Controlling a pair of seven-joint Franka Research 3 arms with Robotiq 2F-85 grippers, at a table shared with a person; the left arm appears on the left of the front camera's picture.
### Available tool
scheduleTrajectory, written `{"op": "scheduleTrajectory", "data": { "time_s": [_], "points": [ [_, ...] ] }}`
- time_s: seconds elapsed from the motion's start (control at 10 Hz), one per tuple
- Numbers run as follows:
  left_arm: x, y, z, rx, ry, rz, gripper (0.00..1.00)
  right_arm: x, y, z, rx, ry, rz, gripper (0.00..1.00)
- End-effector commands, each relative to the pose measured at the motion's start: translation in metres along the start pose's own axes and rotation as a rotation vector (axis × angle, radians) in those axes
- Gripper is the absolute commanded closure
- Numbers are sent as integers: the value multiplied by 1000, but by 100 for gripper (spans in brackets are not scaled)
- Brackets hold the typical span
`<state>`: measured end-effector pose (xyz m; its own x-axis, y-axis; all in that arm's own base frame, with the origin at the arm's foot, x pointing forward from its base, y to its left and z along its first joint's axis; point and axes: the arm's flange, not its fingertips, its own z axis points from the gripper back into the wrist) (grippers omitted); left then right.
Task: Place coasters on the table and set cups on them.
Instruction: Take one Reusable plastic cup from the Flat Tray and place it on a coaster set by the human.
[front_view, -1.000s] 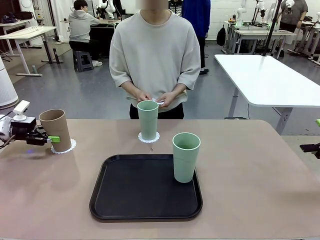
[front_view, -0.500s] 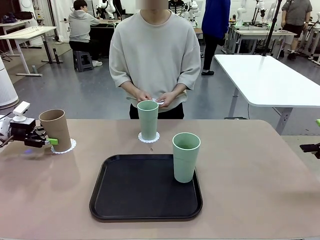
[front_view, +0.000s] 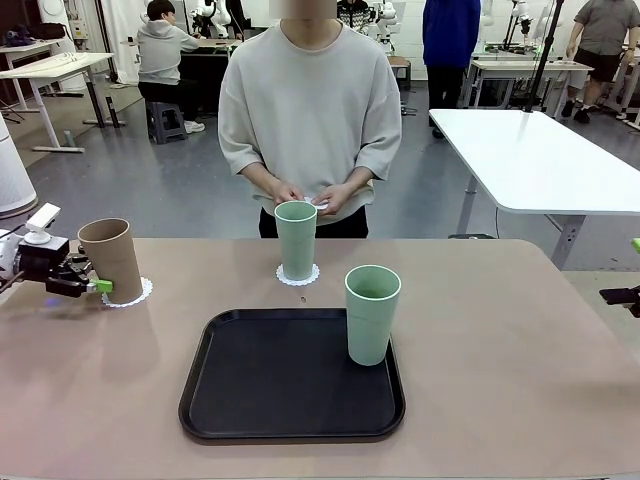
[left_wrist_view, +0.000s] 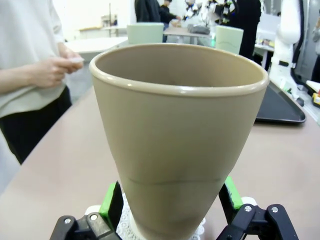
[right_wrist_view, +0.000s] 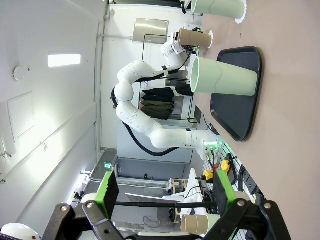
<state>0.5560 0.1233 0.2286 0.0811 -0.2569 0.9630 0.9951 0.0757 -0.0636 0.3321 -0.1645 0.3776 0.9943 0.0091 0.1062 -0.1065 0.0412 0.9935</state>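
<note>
A brown cup (front_view: 110, 260) stands upright on a white coaster (front_view: 130, 293) at the table's (front_view: 520, 340) far left. My left gripper (front_view: 97, 285) sits low beside its left side, open. In the left wrist view the brown cup (left_wrist_view: 175, 125) stands between the spread green pads (left_wrist_view: 111, 202) on its coaster (left_wrist_view: 127, 227); contact cannot be told. One green cup (front_view: 296, 240) stands on a coaster (front_view: 298, 276) before the person. Another green cup (front_view: 372, 313) stands on the black tray (front_view: 280, 380). The person's hands hold a white coaster (front_view: 318, 203). My right gripper (right_wrist_view: 165, 192) is open, holding nothing.
The tray lies at the table's middle front, its left part bare. My right gripper (front_view: 620, 295) hangs still above the table's far right edge. A white-topped table (front_view: 540, 160) stands behind on the right. The person stands close against the far edge.
My left gripper has hardly moved, still beside the brown cup. The cups, the tray and the person's hands have stayed put.
</note>
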Motion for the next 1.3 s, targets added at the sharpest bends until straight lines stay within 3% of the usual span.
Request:
{"op": "scheduleTrajectory", "data": {
  "time_s": [0.0, 0.7, 1.0, 1.2],
  "points": [
    [1, 3, 6, -5, 51, -21, 0, 0, 2, 0, 11, -1, 6, 0],
    [9, -3, 38, 38, 193, -18, 0, 0, 2, 0, 11, -1, 6, 0],
    [45, -27, 70, 85, 382, -32, 0, 0, 2, 0, 11, -1, 6, 0],
    [96, -54, 72, 123, 563, -102, 0, 0, 2, 0, 11, -1, 6, 0]
  ]
}}
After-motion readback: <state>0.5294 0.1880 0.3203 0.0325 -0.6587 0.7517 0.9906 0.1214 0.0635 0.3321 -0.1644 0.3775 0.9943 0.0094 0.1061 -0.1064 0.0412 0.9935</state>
